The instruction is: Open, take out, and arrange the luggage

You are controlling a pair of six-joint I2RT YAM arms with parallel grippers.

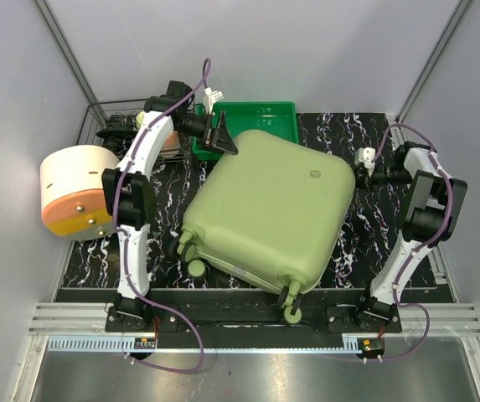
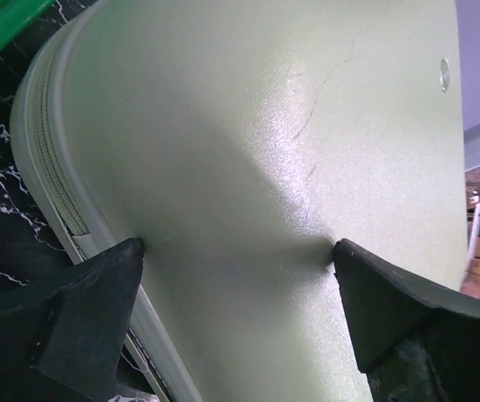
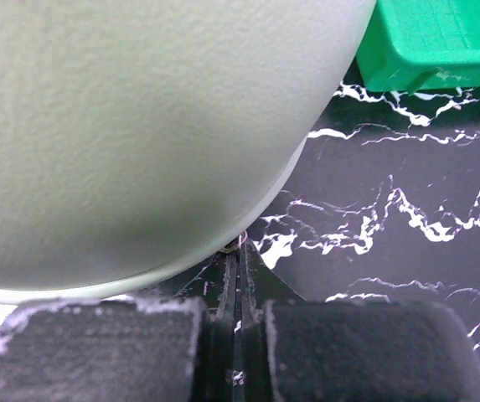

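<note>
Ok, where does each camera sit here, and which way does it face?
Top external: above, behind the bases, looking down at the table; left arm and right arm flank the luggage.
Left wrist: on its arm, facing the luggage's shell and zip; open left pincer shows.
Right wrist: low, facing the luggage's corner and tray; shut right pincer shows.
Shared: all see the luggage.

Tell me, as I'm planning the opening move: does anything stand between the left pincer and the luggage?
Nothing visible does. The left pincer is open at the far-left corner of the luggage, its fingertips apparently against the shell, with only bare shell showing between them.
</note>
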